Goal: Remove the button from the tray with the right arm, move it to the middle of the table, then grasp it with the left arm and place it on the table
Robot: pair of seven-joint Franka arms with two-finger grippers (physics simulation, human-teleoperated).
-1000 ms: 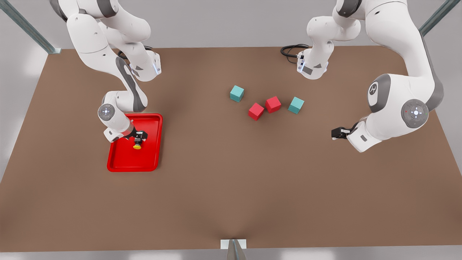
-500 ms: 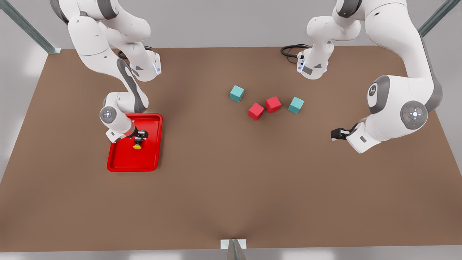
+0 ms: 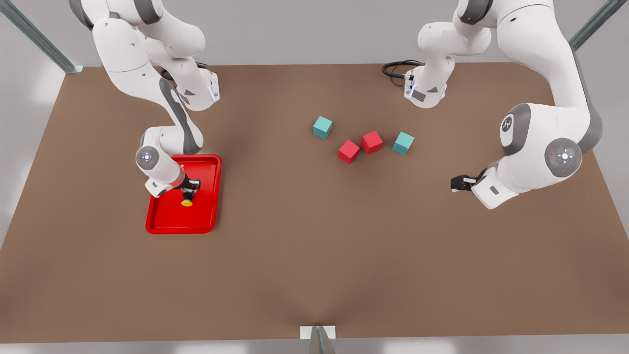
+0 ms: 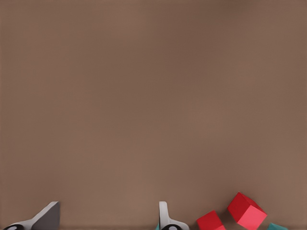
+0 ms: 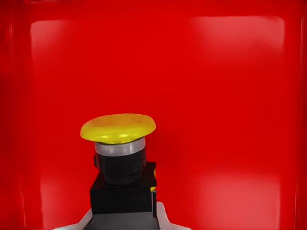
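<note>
Right gripper [image 3: 188, 191] hanging over shallow bright red rectangular tray [image 3: 162, 223], fingers clamping dark body of tiny yellow-capped push button [image 3: 186, 201]; cap pointing away from wrist, toward tray floor. Left gripper [image 3: 456, 183] waiting well away from tray, fingers spread.

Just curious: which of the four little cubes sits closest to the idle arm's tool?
The teal cube nearest the left tool, at the front view's right end of the group.

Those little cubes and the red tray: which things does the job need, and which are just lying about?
Needed: the button, the tray, the table, the right gripper at the button, the left gripper waiting.

Lying about: two red cubes, two teal cubes.
</note>
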